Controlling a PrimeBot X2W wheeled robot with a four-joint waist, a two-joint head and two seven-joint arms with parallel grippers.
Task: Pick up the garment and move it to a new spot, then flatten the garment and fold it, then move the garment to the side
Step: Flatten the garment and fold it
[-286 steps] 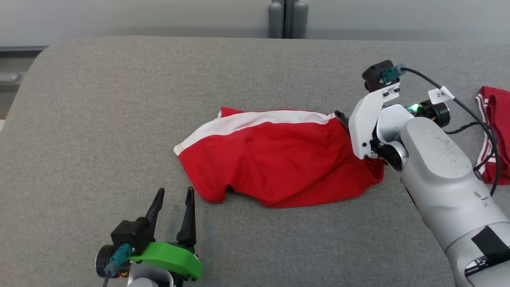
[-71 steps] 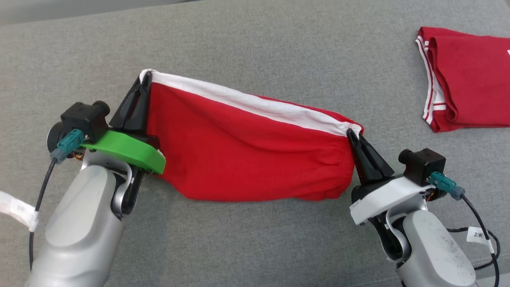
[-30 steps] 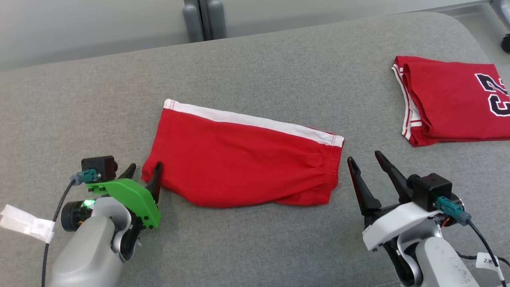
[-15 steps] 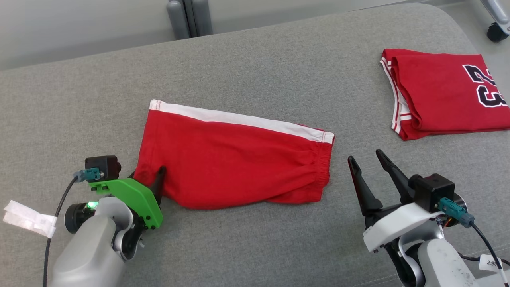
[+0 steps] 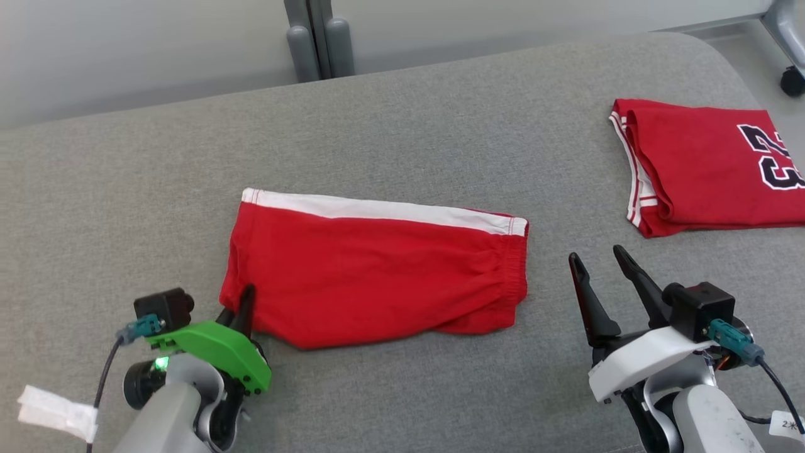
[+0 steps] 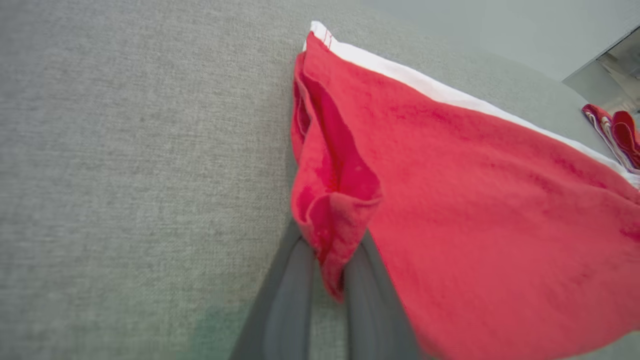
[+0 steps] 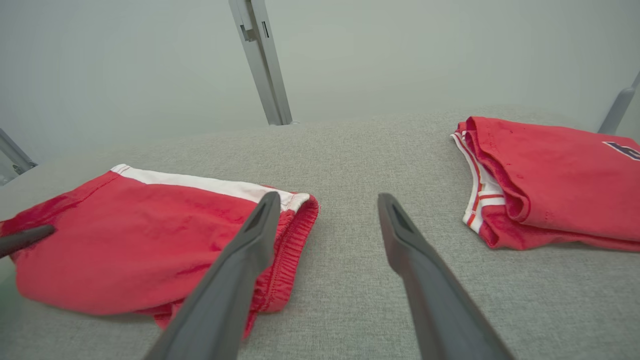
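soft, even, bright light, faint shadows; near parts blurred and edges bowed in wrist views

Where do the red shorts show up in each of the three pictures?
Head view: shorts lie centre, white stripe along the far edge.
Left wrist view: shorts spread across the right side, close up.
Right wrist view: shorts lie at the lower left.
Shared landmark: the folded jersey, right of the shorts in every view.
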